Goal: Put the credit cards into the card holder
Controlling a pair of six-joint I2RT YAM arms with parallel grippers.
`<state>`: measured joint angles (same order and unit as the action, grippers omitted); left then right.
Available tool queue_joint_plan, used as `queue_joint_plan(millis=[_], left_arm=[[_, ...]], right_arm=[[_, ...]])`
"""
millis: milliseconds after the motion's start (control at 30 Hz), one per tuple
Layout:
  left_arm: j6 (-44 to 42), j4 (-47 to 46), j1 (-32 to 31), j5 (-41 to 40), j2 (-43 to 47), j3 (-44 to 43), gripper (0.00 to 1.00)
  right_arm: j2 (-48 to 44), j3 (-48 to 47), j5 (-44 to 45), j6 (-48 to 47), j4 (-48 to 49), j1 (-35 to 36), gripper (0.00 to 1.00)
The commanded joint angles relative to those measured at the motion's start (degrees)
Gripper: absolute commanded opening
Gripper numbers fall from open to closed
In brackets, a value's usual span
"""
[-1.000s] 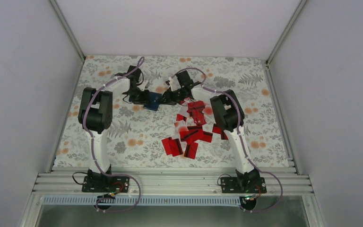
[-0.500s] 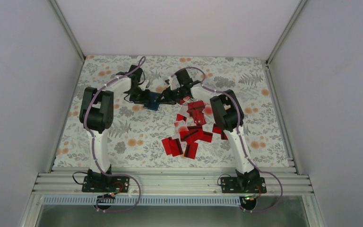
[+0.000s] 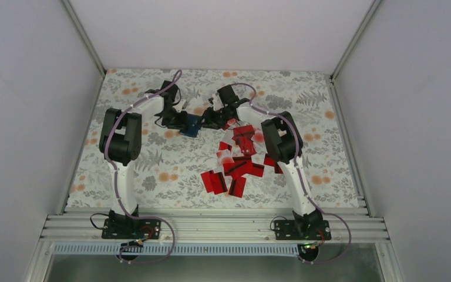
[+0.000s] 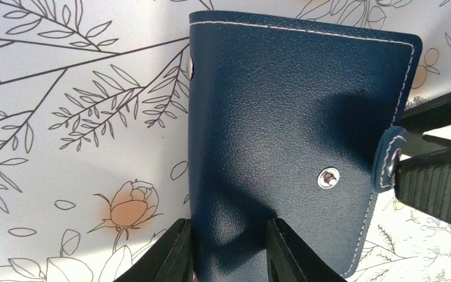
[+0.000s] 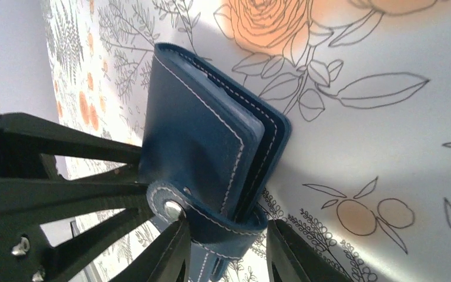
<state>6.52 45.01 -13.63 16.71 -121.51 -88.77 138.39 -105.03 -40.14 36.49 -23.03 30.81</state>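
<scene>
Lying at the far middle of the table (image 3: 152, 161) between both arms, the card holder (image 4: 293, 117) has one edge between the narrow fingers of the left gripper (image 4: 228, 235), which appears to hold it. Its snap strap (image 5: 211, 226) points toward the right gripper (image 5: 228, 235), whose narrow fingers straddle it; whether they pinch it I cannot tell. The red cards (image 3: 241, 167) lie on the right arm's side.
</scene>
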Motion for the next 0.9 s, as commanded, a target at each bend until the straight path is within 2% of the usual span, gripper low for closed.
queue_joint_plan(millis=[0,367,867], left_arm=[[-0.03,0.34,-1.16,-2.68,-4.56,1.80,0.31],[0.22,0.43,-1.82,-2.65,-4.61,1.57,0.30],[1.36,0.16,-2.03,-0.79,-5.05,1.49,0.30]], right_arm=[[0.74,-2.65,2.13,1.66,-1.61,0.04,0.33],[2.24,-4.75,2.26,2.57,-1.08,0.17,0.22],[3.14,-3.54,1.77,3.59,-0.52,3.01,0.21]])
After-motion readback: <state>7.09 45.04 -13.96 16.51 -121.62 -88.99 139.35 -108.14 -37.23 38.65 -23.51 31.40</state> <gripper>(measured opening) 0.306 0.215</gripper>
